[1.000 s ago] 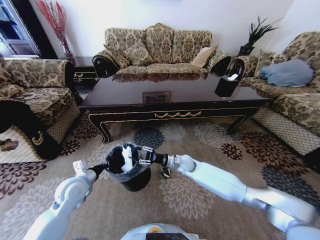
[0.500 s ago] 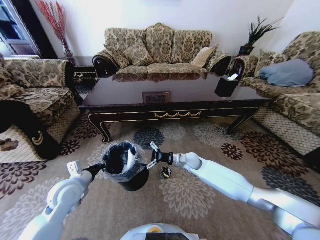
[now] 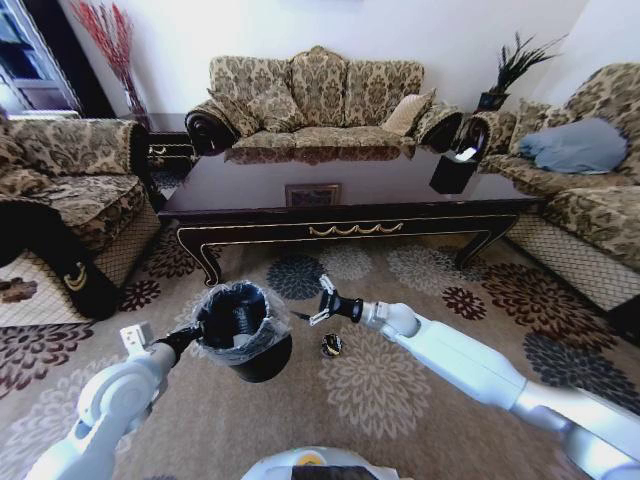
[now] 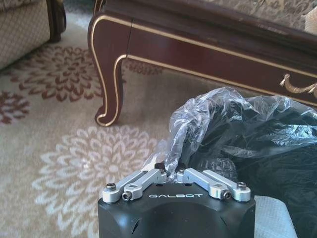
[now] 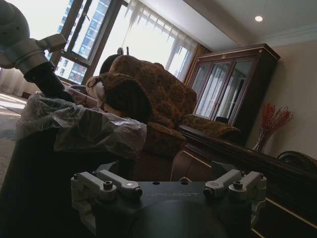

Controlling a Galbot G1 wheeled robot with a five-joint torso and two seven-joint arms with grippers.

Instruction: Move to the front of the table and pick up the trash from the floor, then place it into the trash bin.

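This was a home living room. A long dark table [image 3: 340, 195] with gold scrollwork on its apron stood at the middle, on a beige carpet [image 3: 400, 390] patterned with big flower medallions. Behind the table sat a patterned three-seat sofa [image 3: 315, 100] with a cushion; matching sofas flanked the table on both sides. Beyond the table's right end a potted plant [image 3: 510, 70] stood in the corner, and red dried branches [image 3: 110, 40] rose past its left end. A glass-fronted wooden cabinet [image 5: 233, 89] and tall curtained windows [image 5: 119, 44] lined the walls.
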